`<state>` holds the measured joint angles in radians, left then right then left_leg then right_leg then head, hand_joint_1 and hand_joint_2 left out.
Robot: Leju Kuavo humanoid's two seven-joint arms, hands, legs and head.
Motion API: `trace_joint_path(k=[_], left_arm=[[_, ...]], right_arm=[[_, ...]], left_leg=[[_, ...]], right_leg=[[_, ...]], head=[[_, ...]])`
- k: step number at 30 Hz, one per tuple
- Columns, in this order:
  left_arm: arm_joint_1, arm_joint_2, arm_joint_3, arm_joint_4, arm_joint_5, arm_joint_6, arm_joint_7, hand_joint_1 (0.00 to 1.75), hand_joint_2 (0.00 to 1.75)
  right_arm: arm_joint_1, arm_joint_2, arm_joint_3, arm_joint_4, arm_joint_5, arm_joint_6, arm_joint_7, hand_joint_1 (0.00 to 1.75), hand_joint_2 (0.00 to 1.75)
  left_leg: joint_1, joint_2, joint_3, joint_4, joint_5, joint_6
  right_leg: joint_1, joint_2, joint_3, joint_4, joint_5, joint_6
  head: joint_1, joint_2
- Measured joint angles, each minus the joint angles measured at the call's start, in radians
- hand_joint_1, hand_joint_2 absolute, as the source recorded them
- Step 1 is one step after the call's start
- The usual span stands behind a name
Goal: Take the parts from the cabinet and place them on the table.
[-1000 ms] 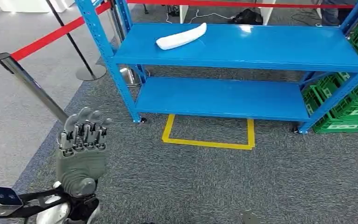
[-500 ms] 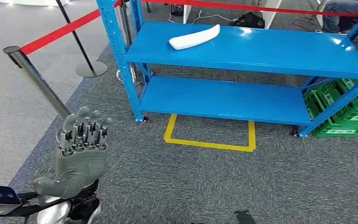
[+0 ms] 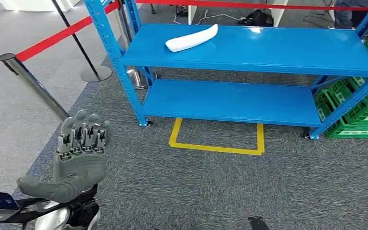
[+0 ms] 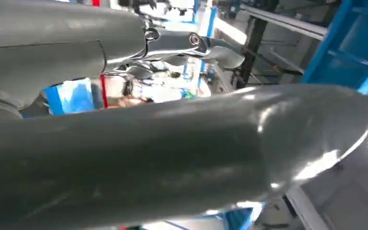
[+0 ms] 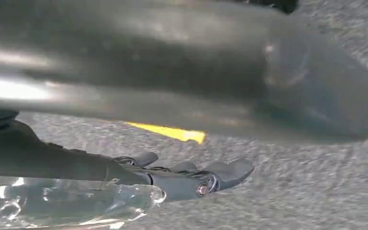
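Left hand (image 3: 79, 160) raised, fingers spread, empty, well short of cabinet (image 3: 249, 48) edge.

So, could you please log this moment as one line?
left hand: raised, holding nothing | white part: on blue rack top shelf | approach stage

Head view: even, bright overhead light falling across scene, soft shadows lying under blue shelf (image 3: 249, 48), small glare patch shining at its upper middle. Picture staying sharp, slight bending at edges. Both wrist views: close grey thumb (image 4: 182, 158) blurring out of focus, highlights glinting; carpet (image 5: 316, 191) smearing, grainy.
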<state>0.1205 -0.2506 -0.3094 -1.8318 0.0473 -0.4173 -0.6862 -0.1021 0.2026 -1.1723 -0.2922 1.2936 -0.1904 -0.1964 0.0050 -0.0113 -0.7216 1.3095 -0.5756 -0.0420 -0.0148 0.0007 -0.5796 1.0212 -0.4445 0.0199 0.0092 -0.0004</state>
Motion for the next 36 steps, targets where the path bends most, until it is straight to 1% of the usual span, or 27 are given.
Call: trace_joint_path(k=[1,3,4,10,12,13,14,15,16,17,18,19,20,21,22,24,25,26,27,29,30,31,32,33,34,35,36], left_arm=[[0.0,0.0,0.001,0.001,-0.007,0.007,0.005,0.0,0.0],[0.0,-0.001,0.002,0.001,-0.025,0.025,0.008,0.0,0.0],[0.0,-0.001,0.002,0.001,-0.032,0.031,0.011,0.0,0.0],[0.0,-0.001,0.002,0.001,-0.032,0.031,0.011,0.0,0.0],[0.0,-0.001,0.002,0.001,-0.036,0.034,0.013,0.0,0.0],[0.0,-0.002,0.001,0.002,-0.062,0.048,0.02,0.0,0.0],[0.0,-0.002,0.0,0.002,-0.069,0.051,0.021,0.0,0.0],[0.0,-0.002,-0.002,0.002,-0.079,0.058,0.022,0.0,0.0],[-0.002,-0.002,-0.01,0.006,-0.09,0.063,0.034,0.0,0.0],[-0.002,-0.002,-0.01,0.01,-0.111,0.092,0.044,0.0,0.0],[-0.003,-0.002,-0.011,0.011,-0.133,0.121,0.047,0.0,0.0],[-0.003,-0.002,-0.011,0.011,-0.151,0.15,0.046,0.0,0.0],[-0.003,-0.002,-0.011,0.012,-0.158,0.17,0.042,0.0,0.0],[-0.003,-0.002,-0.011,0.012,-0.154,0.172,0.037,0.0,0.0],[-0.003,-0.002,-0.011,0.013,-0.138,0.162,0.031,0.0,0.0],[-0.004,-0.002,-0.012,0.013,-0.098,0.122,0.02,0.0,0.0],[-0.004,-0.001,-0.014,0.013,-0.075,0.094,0.016,0.0,0.0],[-0.005,0.002,-0.016,0.013,-0.049,0.063,0.014,0.0,0.0],[-0.006,0.002,-0.021,0.013,-0.038,0.045,0.014,0.0,0.0],[-0.007,0.004,-0.027,0.015,-0.03,0.035,0.014,0.0,0.0],[-0.007,0.004,-0.029,0.017,-0.027,0.034,0.014,0.0,0.0],[-0.008,0.005,-0.029,0.019,-0.028,0.033,0.014,0.0,0.0],[-0.008,0.005,-0.029,0.02,-0.034,0.033,0.014,0.0,0.0],[-0.008,0.004,-0.031,0.022,-0.038,0.032,0.014,0.0,0.0],[-0.009,0.004,-0.032,0.023,-0.043,0.028,0.014,0.0,0.0],[-0.009,0.004,-0.034,0.024,-0.045,0.024,0.014,0.0,0.0],[-0.01,0.004,-0.034,0.026,-0.045,0.021,0.014,0.0,0.0]], right_arm=[[-0.001,0.0,-0.002,0.0,0.0,-0.001,0.005,0.0,0.0],[-0.001,0.0,-0.003,0.0,0.0,-0.001,0.005,0.0,0.0],[-0.001,0.0,-0.003,0.0,0.0,-0.001,0.003,0.0,0.0],[-0.001,0.0,-0.003,0.0,0.0,-0.001,0.003,0.0,0.0],[-0.001,0.0,-0.003,-0.001,0.0,-0.001,0.002,0.0,0.0],[0.0,0.0,-0.003,-0.001,0.002,-0.008,-0.005,0.0,0.0],[0.0,0.0,-0.003,-0.001,0.004,-0.01,-0.006,0.0,0.0],[0.0,0.0,-0.003,-0.001,0.008,-0.016,-0.009,0.0,0.0],[0.002,0.0,-0.003,-0.001,0.019,-0.026,-0.015,0.0,0.0],[0.002,0.0,-0.003,-0.001,0.021,-0.032,-0.015,0.0,0.0],[0.001,0.0,-0.003,-0.001,0.022,-0.033,-0.016,0.0,0.0],[0.001,0.0,-0.003,-0.001,0.024,-0.034,-0.017,0.0,0.0],[0.0,0.0,-0.003,-0.001,0.028,-0.035,-0.018,0.0,0.0],[-0.002,0.0,-0.002,-0.001,0.029,-0.035,-0.019,0.0,0.0],[-0.002,0.0,-0.002,-0.001,0.033,-0.035,-0.021,0.0,0.0],[0.001,0.0,-0.002,-0.001,0.041,-0.035,-0.023,0.0,0.0],[0.001,0.0,-0.002,-0.001,0.044,-0.035,-0.025,0.0,0.0],[-0.001,0.001,-0.001,-0.001,0.048,-0.035,-0.028,0.0,0.0],[-0.003,0.001,0.0,-0.001,0.05,-0.035,-0.029,0.0,0.0],[-0.002,0.001,0.003,-0.001,0.053,-0.034,-0.03,0.0,0.0],[0.0,0.001,0.003,-0.001,0.053,-0.034,-0.03,0.0,0.0],[0.0,0.001,0.003,-0.001,0.053,-0.034,-0.03,0.0,0.0],[0.0,0.001,0.003,-0.001,0.054,-0.034,-0.031,0.0,0.0],[-0.001,0.001,0.004,-0.001,0.055,-0.034,-0.031,0.0,0.0],[-0.001,0.001,0.005,-0.001,0.055,-0.034,-0.03,0.0,0.0],[-0.002,0.001,0.005,-0.001,0.056,-0.035,-0.029,0.0,0.0],[-0.002,0.0,0.005,-0.001,0.056,-0.038,-0.029,0.0,0.0]], left_leg=[[0.001,0.0,0.019,-0.045,0.037,0.001],[0.004,0.003,0.106,-0.219,0.128,0.002],[0.006,0.008,0.134,-0.271,0.144,0.001],[0.006,0.008,0.134,-0.271,0.144,0.001],[0.006,0.01,0.139,-0.283,0.142,0.0],[0.004,0.003,0.143,-0.307,0.131,0.019],[0.001,0.003,0.142,-0.307,0.13,0.024],[0.003,0.003,0.143,-0.312,0.136,0.041],[-0.001,0.004,0.145,-0.312,0.135,0.058],[-0.003,0.001,0.147,-0.312,0.134,0.058],[-0.003,0.0,0.15,-0.312,0.133,0.057],[-0.003,-0.001,0.154,-0.312,0.131,0.055],[-0.003,-0.001,0.156,-0.312,0.129,0.05],[-0.011,-0.002,0.152,-0.307,0.127,0.045],[-0.009,-0.002,0.151,-0.308,0.13,0.04],[-0.005,-0.002,0.153,-0.316,0.134,0.03],[-0.006,-0.002,0.153,-0.316,0.13,0.023],[-0.006,-0.001,0.147,-0.302,0.116,0.018],[-0.005,0.0,0.126,-0.257,0.083,0.013],[-0.001,0.0,0.045,-0.088,0.004,0.004],[-0.001,0.0,0.01,-0.018,-0.017,0.002],[0.0,0.0,-0.002,0.002,-0.011,0.002],[0.002,0.001,0.008,-0.022,0.016,0.002],[0.003,0.001,0.036,-0.082,0.058,0.002],[0.005,0.002,0.081,-0.171,0.106,0.002],[0.007,0.007,0.13,-0.262,0.141,0.0],[0.006,0.01,0.15,-0.306,0.133,-0.003]], right_leg=[[0.0,0.0,0.001,0.0,0.0,0.0],[-0.004,0.003,0.005,0.0,-0.002,0.004],[-0.002,0.004,0.005,0.0,-0.003,0.009],[-0.002,0.004,0.005,0.0,-0.003,0.009],[0.001,0.004,0.005,0.001,-0.003,0.011],[0.006,0.006,-0.002,0.001,-0.002,0.025],[0.005,0.005,-0.001,-0.001,-0.001,0.028],[0.001,0.005,0.002,-0.005,-0.001,0.039],[0.003,0.004,-0.151,0.318,-0.15,0.049],[0.003,0.005,-0.134,0.273,-0.106,0.045],[0.003,0.005,-0.093,0.189,-0.058,0.041],[0.003,0.004,-0.045,0.094,-0.014,0.039],[0.003,0.005,-0.008,0.015,0.002,0.036],[0.007,0.006,0.005,0.001,-0.005,0.034],[0.007,0.007,0.0,0.003,-0.002,0.029],[0.012,0.008,-0.003,0.005,-0.002,0.019],[0.006,0.007,0.0,-0.004,0.003,0.011],[0.003,0.007,0.001,-0.006,0.005,0.005],[0.001,0.006,0.001,-0.006,0.005,0.0],[0.001,0.004,0.0,-0.006,0.005,-0.001],[0.001,0.002,-0.001,-0.006,0.005,-0.001],[0.001,0.002,0.0,-0.006,0.005,-0.001],[0.0,0.003,0.0,-0.006,0.005,-0.001],[-0.001,0.003,0.001,-0.006,0.004,0.0],[-0.003,0.004,0.004,-0.006,0.004,0.002],[-0.003,0.006,0.006,-0.005,0.002,0.008],[0.006,0.007,0.002,0.001,-0.001,0.017]], head=[[-0.001,0.0],[0.0,0.0],[-0.001,0.0],[-0.001,0.0],[-0.003,0.0],[-0.002,0.0],[-0.003,0.0],[-0.005,0.0],[0.008,0.0],[0.008,0.0],[0.008,0.0],[0.008,0.0],[0.009,0.0],[0.008,0.0],[0.006,0.0],[0.008,0.0],[0.008,0.0],[0.006,0.0],[-0.002,0.0],[-0.003,0.0],[-0.004,0.0],[-0.003,0.0],[-0.004,0.0],[-0.004,0.0],[-0.004,0.0],[-0.004,0.0],[-0.011,0.0]])
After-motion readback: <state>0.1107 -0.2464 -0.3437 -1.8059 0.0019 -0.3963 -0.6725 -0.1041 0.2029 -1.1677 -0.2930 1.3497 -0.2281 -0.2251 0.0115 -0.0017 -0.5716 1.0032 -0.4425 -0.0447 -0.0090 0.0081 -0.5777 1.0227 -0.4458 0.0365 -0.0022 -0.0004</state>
